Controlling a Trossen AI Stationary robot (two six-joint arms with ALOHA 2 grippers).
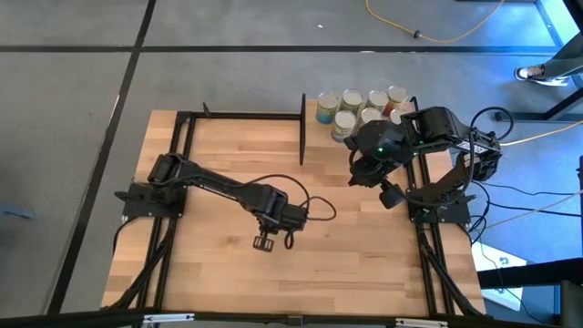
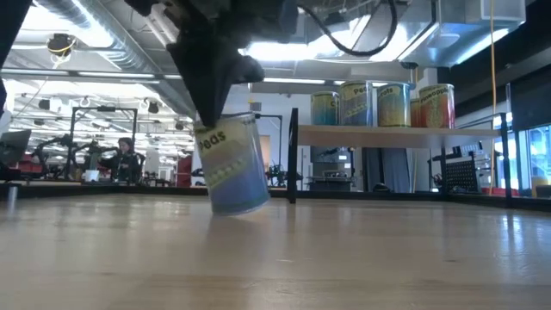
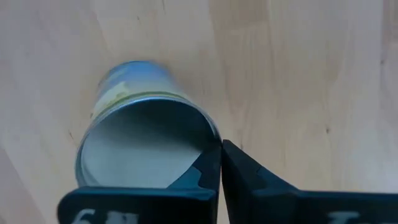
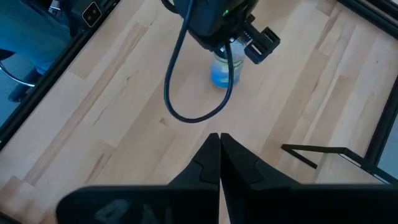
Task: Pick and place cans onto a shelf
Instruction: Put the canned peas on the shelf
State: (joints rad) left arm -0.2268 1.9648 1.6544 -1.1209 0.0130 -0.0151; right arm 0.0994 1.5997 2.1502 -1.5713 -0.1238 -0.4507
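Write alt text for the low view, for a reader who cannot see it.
A blue-and-yellow labelled tin can marked "Peas" tilts on the light wooden tabletop under a dark robot arm reaching down from above. Behind it, to the right, four coloured cans stand in a row on a raised light-wood shelf with black posts, with a workshop room beyond.

The shelf (image 1: 360,109) stood at the far right of the table (image 1: 219,273), and cans (image 1: 351,102) filled most of its top. The right arm (image 1: 401,146) hung high above that side. The left arm (image 1: 219,187) lay across the middle, with a tilted can (image 2: 232,164) under it. The near half was bare wood, and so was the far left.
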